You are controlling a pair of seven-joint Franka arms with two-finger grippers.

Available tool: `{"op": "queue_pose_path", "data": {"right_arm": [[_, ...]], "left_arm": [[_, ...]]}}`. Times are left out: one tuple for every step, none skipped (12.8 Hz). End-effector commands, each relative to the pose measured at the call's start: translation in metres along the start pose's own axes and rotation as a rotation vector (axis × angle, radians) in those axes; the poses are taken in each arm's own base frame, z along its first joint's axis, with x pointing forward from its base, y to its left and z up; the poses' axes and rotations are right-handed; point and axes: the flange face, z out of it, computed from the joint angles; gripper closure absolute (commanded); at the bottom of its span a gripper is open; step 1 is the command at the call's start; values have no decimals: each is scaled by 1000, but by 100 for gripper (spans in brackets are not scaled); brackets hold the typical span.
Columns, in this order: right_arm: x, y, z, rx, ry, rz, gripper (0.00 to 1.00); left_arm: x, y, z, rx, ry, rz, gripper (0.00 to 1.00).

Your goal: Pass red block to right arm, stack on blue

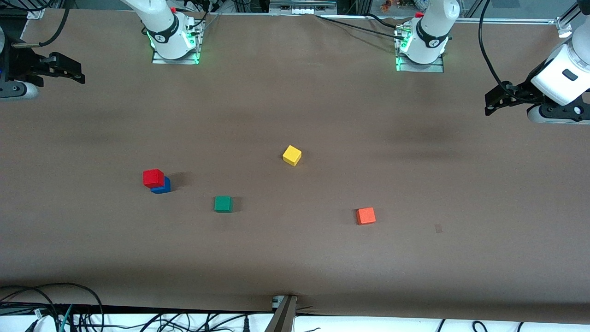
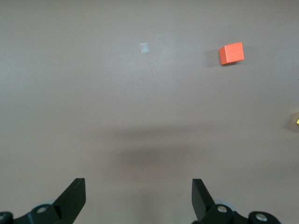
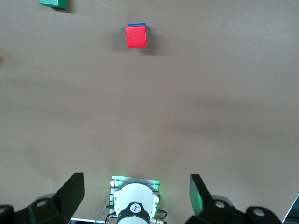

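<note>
Brown bench surface carries the cubes. Red block sits on the blue block, slightly offset, toward my right arm's end and well apart from both grippers. My right gripper hangs over that end, jaws spread, empty. My left gripper waits over its own end, jaws spread, empty. Judgement: stacking looks done; my right arm is the nearer one.

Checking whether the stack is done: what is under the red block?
The blue cube sits under the red block; only its edge shows, and the rest of its top is covered.
</note>
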Motion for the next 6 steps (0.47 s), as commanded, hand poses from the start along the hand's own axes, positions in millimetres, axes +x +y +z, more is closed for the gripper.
{"op": "queue_pose_path", "data": {"right_arm": [[6, 1, -8, -18, -8, 14, 0], [6, -1, -8, -17, -8, 12, 0], [6, -1, -8, -18, -8, 11, 0], [6, -3, -8, -18, -8, 8, 0], [8, -4, -7, -19, -9, 6, 0], [8, -4, -6, -17, -11, 6, 0]], "left_arm": [[0, 1, -6, 0, -3, 19, 0], [0, 1, -6, 0, -3, 19, 0], [1, 1, -5, 0, -5, 19, 0], [1, 1, -5, 0, -5, 19, 0], [1, 1, -5, 0, -5, 19, 0], [1, 1, -5, 0, -5, 19, 0]]}}
